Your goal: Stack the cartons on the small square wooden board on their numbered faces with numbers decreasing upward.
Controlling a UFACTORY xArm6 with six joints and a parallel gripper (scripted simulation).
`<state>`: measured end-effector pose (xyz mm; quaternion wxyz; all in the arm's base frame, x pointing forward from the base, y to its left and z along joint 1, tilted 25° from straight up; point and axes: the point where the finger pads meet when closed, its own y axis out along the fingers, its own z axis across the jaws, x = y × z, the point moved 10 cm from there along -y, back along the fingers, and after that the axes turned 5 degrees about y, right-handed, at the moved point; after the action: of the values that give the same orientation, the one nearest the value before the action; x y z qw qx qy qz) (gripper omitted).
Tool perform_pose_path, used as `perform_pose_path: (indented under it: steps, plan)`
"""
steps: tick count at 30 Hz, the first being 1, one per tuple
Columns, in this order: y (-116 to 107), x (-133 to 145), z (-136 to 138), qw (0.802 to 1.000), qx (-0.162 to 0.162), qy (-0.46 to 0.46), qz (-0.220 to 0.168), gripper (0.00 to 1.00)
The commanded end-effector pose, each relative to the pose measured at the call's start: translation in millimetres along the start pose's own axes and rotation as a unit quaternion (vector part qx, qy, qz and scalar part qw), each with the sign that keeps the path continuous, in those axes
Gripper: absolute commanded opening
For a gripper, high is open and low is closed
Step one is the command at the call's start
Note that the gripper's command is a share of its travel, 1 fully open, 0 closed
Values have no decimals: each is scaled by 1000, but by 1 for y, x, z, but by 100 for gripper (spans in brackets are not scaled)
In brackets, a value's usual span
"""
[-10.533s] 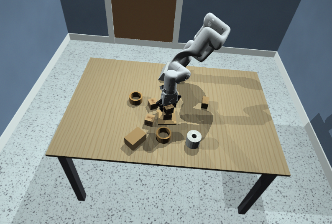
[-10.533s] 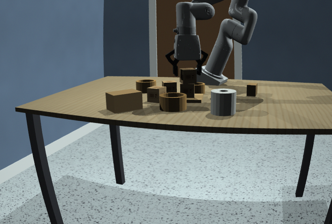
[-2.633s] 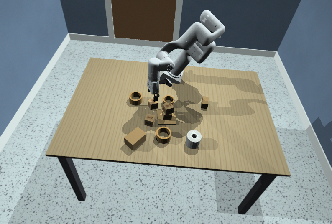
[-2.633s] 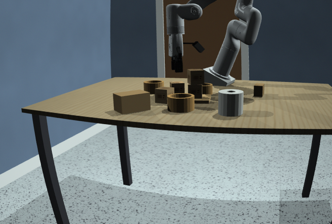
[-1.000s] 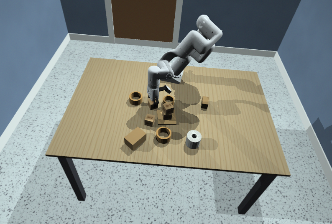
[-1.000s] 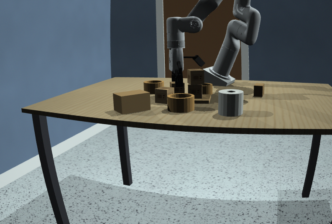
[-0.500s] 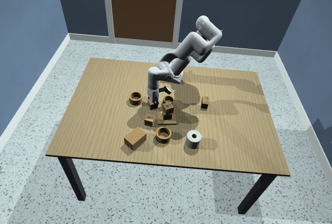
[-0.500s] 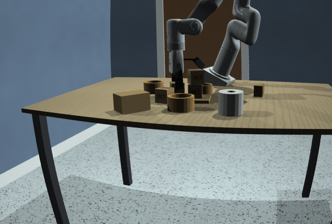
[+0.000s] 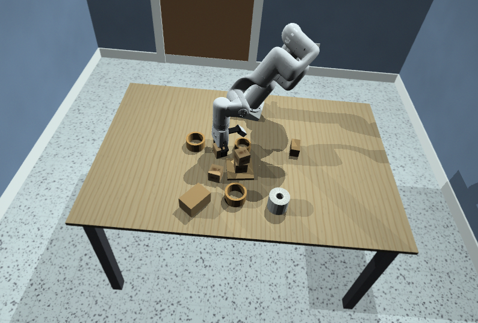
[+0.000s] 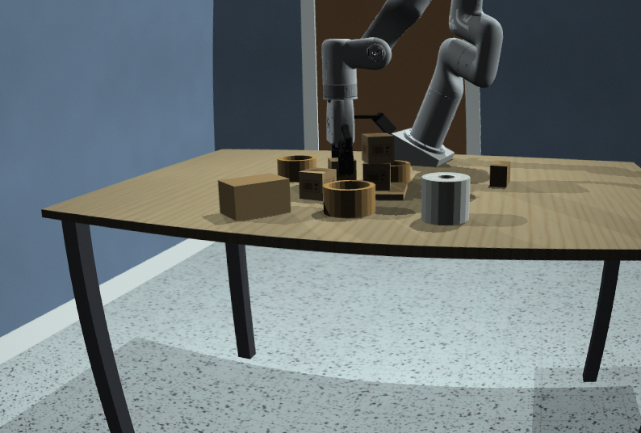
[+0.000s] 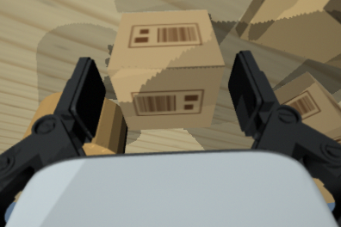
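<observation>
My gripper point(image 9: 222, 152) point(image 10: 345, 170) point(image 11: 165, 70) is open, low over one carton point(image 9: 216, 150) point(image 10: 334, 163) point(image 11: 165, 50) standing on the table. In the wrist view this carton lies between the two finger lines, clear of both pads. A second loose carton point(image 9: 215, 173) point(image 10: 314, 185) point(image 11: 306, 105) stands nearer the front. The square board point(image 9: 239, 175) point(image 10: 394, 195) point(image 11: 297, 33) bears a lower carton point(image 9: 241, 169) point(image 10: 376, 177) with an upper carton point(image 9: 241, 156) point(image 10: 377, 149) on top, its faces slightly out of line. No numbered face shows.
A brown ring point(image 9: 195, 147) point(image 10: 295, 174) point(image 11: 113, 127) stands left of the gripper, another ring point(image 9: 248, 146) point(image 10: 406, 172) behind the board, a third ring point(image 9: 235, 202) point(image 10: 349, 205) in front. A large box point(image 9: 194, 195) point(image 10: 253, 195), white roll point(image 9: 277, 206) point(image 10: 445, 203) and small block point(image 9: 294, 147) point(image 10: 499, 174) stand around.
</observation>
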<state>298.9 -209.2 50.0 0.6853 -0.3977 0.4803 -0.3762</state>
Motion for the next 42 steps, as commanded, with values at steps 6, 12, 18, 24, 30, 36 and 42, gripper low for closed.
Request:
perform_pose_path:
  steps: [6, 12, 18, 24, 30, 36, 42]
  plan:
    - [0, 1, 1, 1000, 1, 0, -1, 100]
    - [0, 1, 1, 1000, 1, 0, -1, 100]
    - [0, 1, 1, 1000, 1, 0, -1, 100]
    - [0, 1, 1, 1000, 1, 0, -1, 100]
    - [0, 1, 1, 1000, 1, 0, -1, 0]
    - [0, 1, 1, 1000, 1, 0, -1, 0]
    - [0, 1, 1, 1000, 1, 0, -1, 0]
